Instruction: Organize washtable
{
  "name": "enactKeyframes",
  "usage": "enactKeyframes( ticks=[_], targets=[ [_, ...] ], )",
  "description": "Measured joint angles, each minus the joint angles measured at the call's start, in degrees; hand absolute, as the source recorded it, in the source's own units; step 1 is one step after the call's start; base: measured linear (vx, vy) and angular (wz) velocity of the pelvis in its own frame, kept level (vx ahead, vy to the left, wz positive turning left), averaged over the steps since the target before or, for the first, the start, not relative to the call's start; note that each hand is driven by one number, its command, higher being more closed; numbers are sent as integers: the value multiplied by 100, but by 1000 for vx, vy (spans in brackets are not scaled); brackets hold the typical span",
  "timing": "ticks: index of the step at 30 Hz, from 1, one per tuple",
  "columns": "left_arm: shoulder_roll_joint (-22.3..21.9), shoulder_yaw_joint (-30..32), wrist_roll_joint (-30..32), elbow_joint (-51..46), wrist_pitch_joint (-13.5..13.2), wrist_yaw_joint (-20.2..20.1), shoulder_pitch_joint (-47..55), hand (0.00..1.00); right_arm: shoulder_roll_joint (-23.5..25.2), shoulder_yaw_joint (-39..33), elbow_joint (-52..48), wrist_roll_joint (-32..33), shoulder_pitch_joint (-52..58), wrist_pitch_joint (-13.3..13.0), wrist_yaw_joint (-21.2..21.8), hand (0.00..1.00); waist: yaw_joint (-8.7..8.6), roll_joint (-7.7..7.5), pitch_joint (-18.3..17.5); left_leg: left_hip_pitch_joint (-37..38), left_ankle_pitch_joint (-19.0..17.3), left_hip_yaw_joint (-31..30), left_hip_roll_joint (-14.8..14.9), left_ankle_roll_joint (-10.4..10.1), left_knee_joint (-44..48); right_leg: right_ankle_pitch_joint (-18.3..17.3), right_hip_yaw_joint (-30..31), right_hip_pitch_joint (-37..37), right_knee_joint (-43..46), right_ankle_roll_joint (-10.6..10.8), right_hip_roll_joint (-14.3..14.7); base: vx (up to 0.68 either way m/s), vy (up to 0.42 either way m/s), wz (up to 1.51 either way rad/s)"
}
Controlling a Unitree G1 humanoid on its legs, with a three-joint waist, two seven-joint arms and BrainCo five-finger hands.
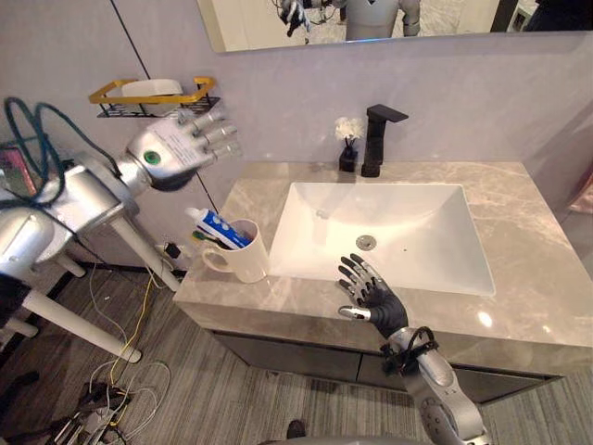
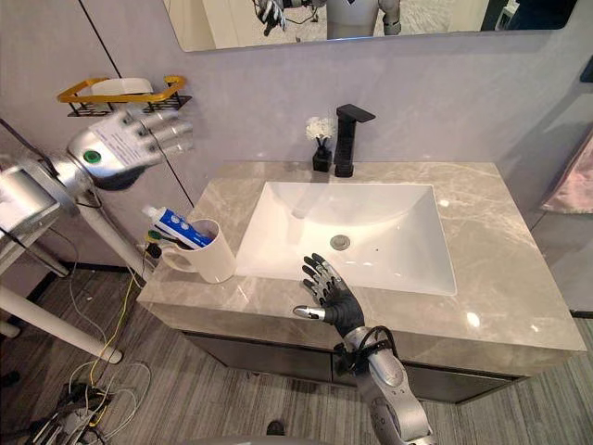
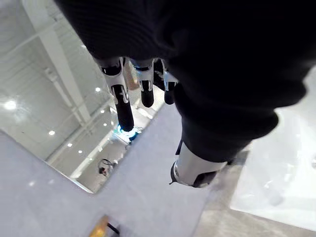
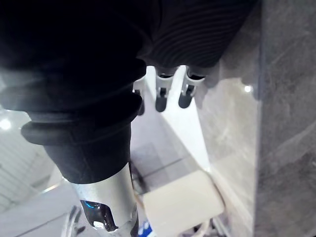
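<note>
A white mug [image 1: 243, 257] stands on the marble counter [image 1: 519, 269] at its front left corner, left of the white sink [image 1: 389, 232]. A blue-and-white toothpaste tube [image 1: 218, 227] and a toothbrush lean in it. My left hand [image 1: 181, 148] is raised above and left of the mug, below the wall shelf, fingers straight and empty. My right hand [image 1: 371, 292] hovers over the counter's front edge by the sink, fingers spread, holding nothing. In the right wrist view the mug [image 4: 180, 205] shows past the fingers [image 4: 160, 96].
A black tap [image 1: 378, 139] and a small black vase of white flowers [image 1: 348, 144] stand behind the sink. A yellow-rimmed wire shelf [image 1: 153, 97] with a white soap dish hangs on the wall at left. A mirror [image 1: 371, 19] is above. White stand legs [image 1: 83, 324] lie left of the cabinet.
</note>
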Motion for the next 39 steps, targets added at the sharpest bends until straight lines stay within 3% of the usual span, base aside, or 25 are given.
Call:
enactKeyframes(
  ticks=[2,3,6,9,13,14,16,17,18,20,21,22,24,28,31,34,39],
  targets=[
    [-78,644,-175,68,335,210,-198,0,130,2,69,10,13,-53,-2,0,0,-7,0,-12,0,-14,-5,0,0,-2,-13,0,6,0,-2,0,0,2],
    [-249,1310,-499,-78,533,401,-202,0,200,-1,89,11,21,-66,-4,0,21,-10,-2,-20,0,-31,-8,0,-1,-4,-30,1,20,3,-4,0,0,5],
    [-579,2507,-1539,-856,752,712,-171,0,266,-24,94,6,47,-56,-15,0,139,-52,-27,-34,0,-88,-13,0,-1,-33,-108,15,30,3,-4,2,-6,11],
    [-610,3182,-2718,-1570,648,835,-63,0,310,-82,106,-7,114,-18,-16,0,288,-154,-108,-42,0,-140,-14,-2,-1,-95,-156,18,61,-12,-4,3,-22,11],
    [-747,4158,-4293,-1906,359,751,1043,0,405,-218,134,-86,174,61,-15,0,439,-179,-171,-23,1,-193,-29,-4,-2,-178,-210,19,173,1,-28,-17,-12,8],
    [-810,4567,-5143,-1998,231,578,1666,0,430,-264,134,-112,218,83,-18,0,445,-184,-179,-23,2,-225,-36,-4,-3,-207,-248,21,213,-10,-37,-20,-10,15],
    [-1070,5212,-6086,-2192,127,318,2688,0,528,-348,131,-118,295,78,-15,0,480,-207,-196,-23,1,-262,-44,-5,-4,-244,-291,31,239,-39,-47,-17,-11,10],
    [-1561,5651,-7070,-2494,71,19,3589,0,547,-417,118,-126,361,74,-16,0,559,-222,-206,-23,1,-262,-47,-5,-4,-257,-292,31,242,-59,-51,0,0,0],
    [-1825,5768,-7453,-2663,76,-106,3974,0,543,-423,110,-130,398,71,-17,0,582,-218,-203,-24,1,-264,-50,-5,-5,-260,-296,31,244,-61,-55,0,0,0],
    [-2900,5723,-8417,-3308,182,-513,5284,0,540,-415,120,-186,461,77,-16,0,616,-233,-204,-25,1,-270,-60,-5,-6,-263,-303,32,253,-59,-68,-9,-3,2],
    [-3534,5422,-8868,-3682,311,-724,6004,100,544,-418,123,-234,482,84,-24,0,618,-285,-200,-26,1,-274,-61,-5,-7,-267,-309,32,263,-65,-71,-18,-5,3],
    [-3859,5173,-9104,-3833,398,-830,6357,100,543,-416,122,-239,491,84,-28,0,617,-307,-192,-27,0,-277,-62,-5,-8,-269,-313,32,268,-69,-77,-37,1,5],
    [-4633,3937,-9772,-4031,848,-1181,7350,100,529,-412,121,-284,490,96,-52,0,589,-337,-160,-30,-13,-285,-73,-26,-15,-309,-331,23,321,-101,-91,-59,4,6],
    [-5055,2493,-10121,-4023,1450,-1551,7946,100,441,-363,116,-277,427,99,-122,0,541,-319,-90,-45,-13,-282,-83,-26,-44,-370,-350,0,343,-72,-105,-63,0,2],
    [-5105,2199,-10074,-3924,1604,-1746,7925,100,227,-188,75,-269,279,98,-119,0,421,-303,55,-93,2,-273,-68,-22,-43,-365,-423,-42,343,-78,-106,-30,-3,0],
    [-5142,2064,-9883,-3720,1651,-1753,7771,100,193,-156,-49,-235,264,94,-112,0,417,-271,128,-163,13,-247,-39,-24,-22,-312,-415,-144,352,-155,-94,23,-8,-11],
    [-5200,1653,-9343,-3318,1699,-1851,7299,100,189,-111,-284,-198,197,88,6,0,402,-349,341,-193,33,-120,-12,5,-6,-196,-278,-237,315,-18,-77,42,-10,-15]
  ],
)
